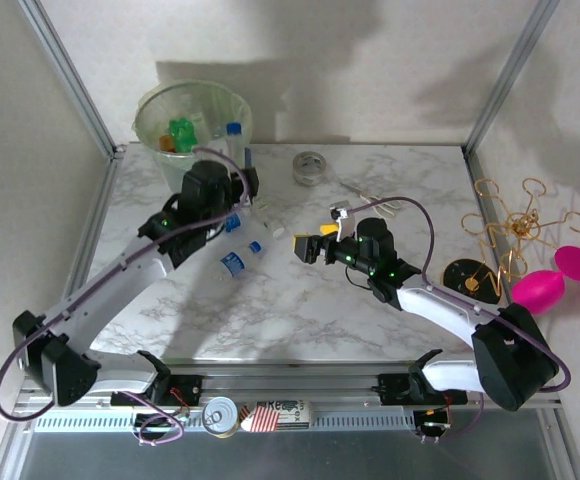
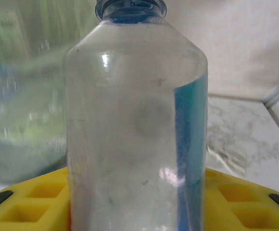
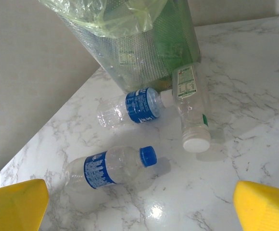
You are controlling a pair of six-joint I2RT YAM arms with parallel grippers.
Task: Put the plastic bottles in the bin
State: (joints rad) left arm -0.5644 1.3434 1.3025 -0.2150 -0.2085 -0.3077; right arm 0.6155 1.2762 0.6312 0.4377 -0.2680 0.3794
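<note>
My left gripper [image 2: 137, 202] is shut on a clear plastic bottle [image 2: 130, 120] with a blue cap and a blue label, which stands between the yellow fingers [image 2: 29, 202]. From above, this gripper [image 1: 250, 180] sits just right of the pale green bin [image 1: 192, 120], which holds several bottles. Three more bottles lie on the marble near the bin: a blue-capped one [image 3: 110, 166], a blue-labelled one [image 3: 130, 107] and a white-capped one [image 3: 192, 110]. My right gripper [image 3: 140, 204] is open above the table, short of these bottles. In the top view it [image 1: 315, 240] is near the table's middle.
A grey tape roll [image 1: 310, 167] lies behind the right gripper. At the right edge are a gold wire stand [image 1: 510, 225], a black disc [image 1: 467, 275] and pink objects [image 1: 545, 285]. A tin can [image 1: 220, 415] sits below the table's front edge.
</note>
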